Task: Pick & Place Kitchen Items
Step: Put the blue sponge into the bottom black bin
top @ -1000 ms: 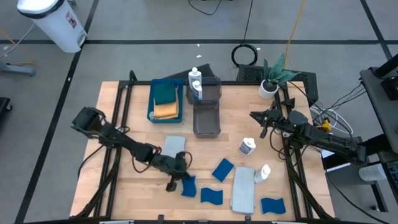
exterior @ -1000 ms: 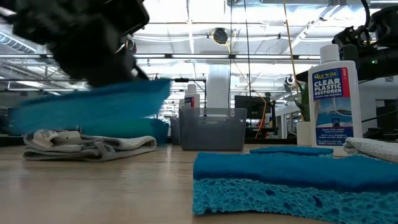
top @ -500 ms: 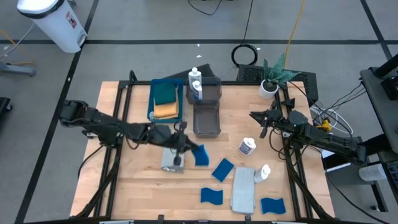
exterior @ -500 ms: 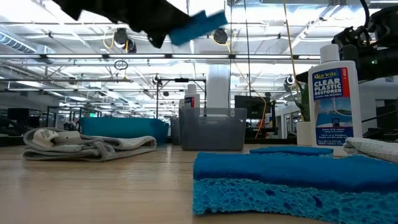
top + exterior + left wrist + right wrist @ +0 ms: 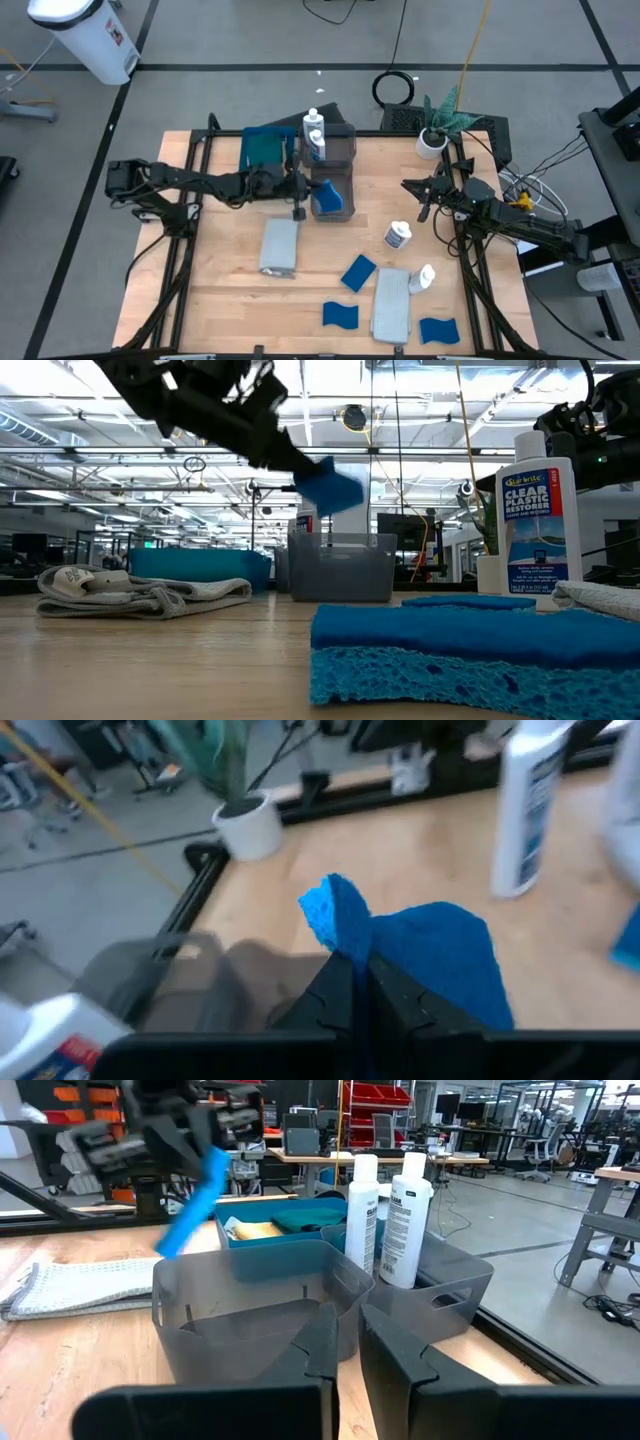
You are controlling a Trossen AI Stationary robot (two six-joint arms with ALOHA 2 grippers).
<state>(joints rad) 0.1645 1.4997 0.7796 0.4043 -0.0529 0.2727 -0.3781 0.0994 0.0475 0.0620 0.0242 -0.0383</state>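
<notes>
Nearest my low camera, one blue sponge [image 5: 470, 650] lies flat on the table [image 5: 220, 300], with a labelled bottle [image 5: 541, 525] standing just behind it. From above I count more sponges along the near edge: one [image 5: 340, 316] left of the long grey cloth [image 5: 391, 303], one [image 5: 438, 330] right of it, and one [image 5: 357, 272] a little farther in. A bottle [image 5: 423, 277] stands beside that cloth's far end and another [image 5: 397, 236] sits past it. A second grey cloth [image 5: 279, 246] lies flat nearer the table's left side.

My left gripper [image 5: 302, 190] is clamped on a blue sponge [image 5: 328, 198] and holds it in the air over the nearer grey bin [image 5: 331, 192]. The right wrist camera shows that sponge [image 5: 192, 1202] hanging tilted above the bin's rim [image 5: 250, 1285], clear of it, and I see nothing else inside this bin.

The farther grey bin [image 5: 455, 1275], touching the first, holds two upright white bottles [image 5: 403, 1217]. Beside it the blue tray [image 5: 248, 160] holds a dark green cloth [image 5: 265, 149]; the right wrist view also shows an orange cloth [image 5: 250, 1229] there.

My right gripper [image 5: 424, 193] waits over the table's right side, its fingers [image 5: 310, 1340] apart with a narrow gap, holding nothing. The potted plant [image 5: 437, 128] stands at the far right corner.
</notes>
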